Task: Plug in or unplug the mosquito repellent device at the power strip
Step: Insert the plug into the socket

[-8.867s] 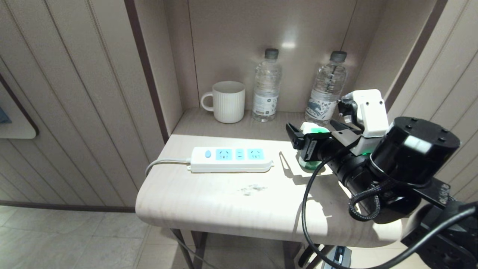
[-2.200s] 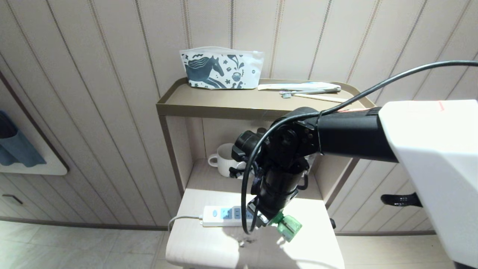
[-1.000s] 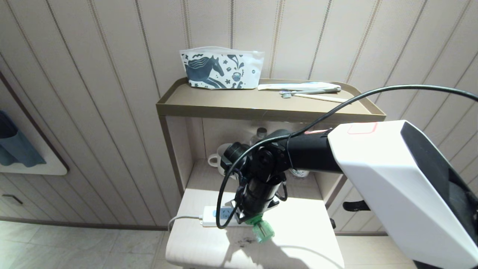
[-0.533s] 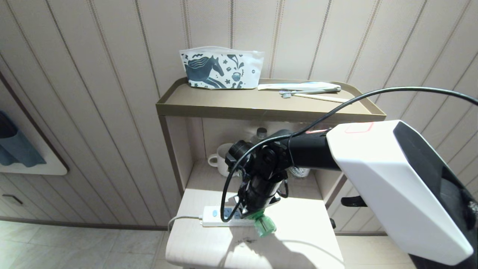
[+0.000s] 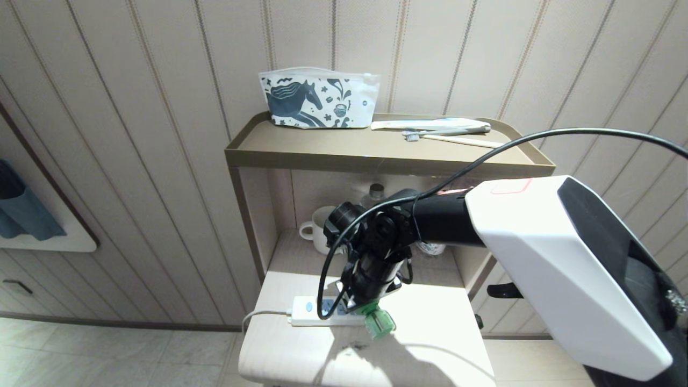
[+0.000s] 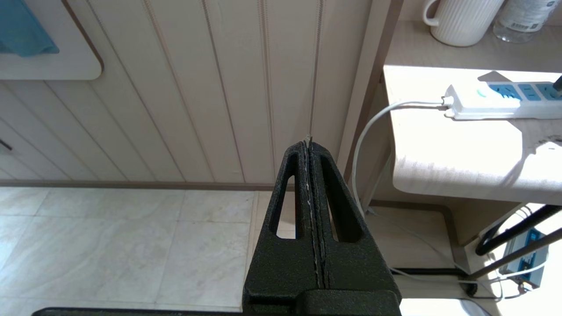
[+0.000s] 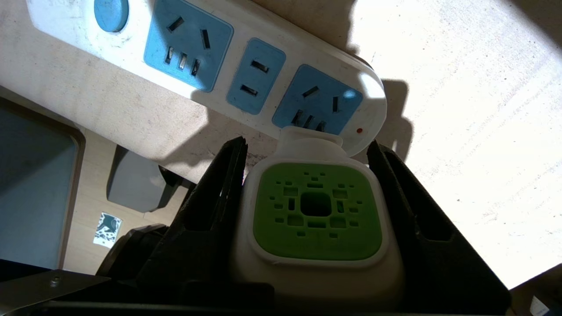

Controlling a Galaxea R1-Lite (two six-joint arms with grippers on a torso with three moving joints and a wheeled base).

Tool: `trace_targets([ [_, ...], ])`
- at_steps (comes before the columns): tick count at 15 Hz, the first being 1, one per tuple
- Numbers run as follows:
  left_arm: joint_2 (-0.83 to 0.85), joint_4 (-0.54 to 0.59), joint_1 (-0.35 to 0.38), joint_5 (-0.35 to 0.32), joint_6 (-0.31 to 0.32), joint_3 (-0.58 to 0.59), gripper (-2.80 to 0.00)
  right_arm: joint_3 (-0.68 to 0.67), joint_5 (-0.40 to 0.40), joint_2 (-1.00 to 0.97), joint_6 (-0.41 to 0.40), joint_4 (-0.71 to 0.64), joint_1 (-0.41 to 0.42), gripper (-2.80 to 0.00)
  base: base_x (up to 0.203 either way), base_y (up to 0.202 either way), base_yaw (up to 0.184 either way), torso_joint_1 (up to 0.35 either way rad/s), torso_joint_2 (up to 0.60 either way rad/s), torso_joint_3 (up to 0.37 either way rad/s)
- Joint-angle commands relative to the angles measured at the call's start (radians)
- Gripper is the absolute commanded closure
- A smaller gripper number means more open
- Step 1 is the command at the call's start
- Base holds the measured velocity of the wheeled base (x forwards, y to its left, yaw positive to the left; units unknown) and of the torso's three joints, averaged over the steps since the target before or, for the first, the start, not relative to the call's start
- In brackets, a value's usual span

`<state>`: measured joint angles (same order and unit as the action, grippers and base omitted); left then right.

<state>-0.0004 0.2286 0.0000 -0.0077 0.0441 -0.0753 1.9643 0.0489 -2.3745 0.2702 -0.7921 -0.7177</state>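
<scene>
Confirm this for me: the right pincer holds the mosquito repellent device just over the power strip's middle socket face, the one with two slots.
Not the middle one. In the right wrist view, the right pincer holds the mosquito repellent device just over the power strip's end socket face, the one farthest from the blue button. The rest stands.

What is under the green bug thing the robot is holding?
Under the mosquito repellent device lies the power strip, its end socket nearest. The device covers its own prongs, so they cannot be seen.
</scene>
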Motion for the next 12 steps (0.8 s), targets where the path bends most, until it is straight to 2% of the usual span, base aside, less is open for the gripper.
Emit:
trace_targets([
  [1, 0.0, 0.002, 0.0, 0.0, 0.0, 0.0, 0.0, 0.001, 0.0, -0.005, 0.001, -0.002, 0.0, 0.0, 0.0, 0.0, 0.0, 0.0, 0.0, 0.0],
  [12, 0.0, 0.002, 0.0, 0.0, 0.0, 0.0, 0.0, 0.001, -0.001, -0.006, 0.003, -0.002, -0.008, 0.0, 0.0, 0.0, 0.0, 0.0, 0.0, 0.0],
])
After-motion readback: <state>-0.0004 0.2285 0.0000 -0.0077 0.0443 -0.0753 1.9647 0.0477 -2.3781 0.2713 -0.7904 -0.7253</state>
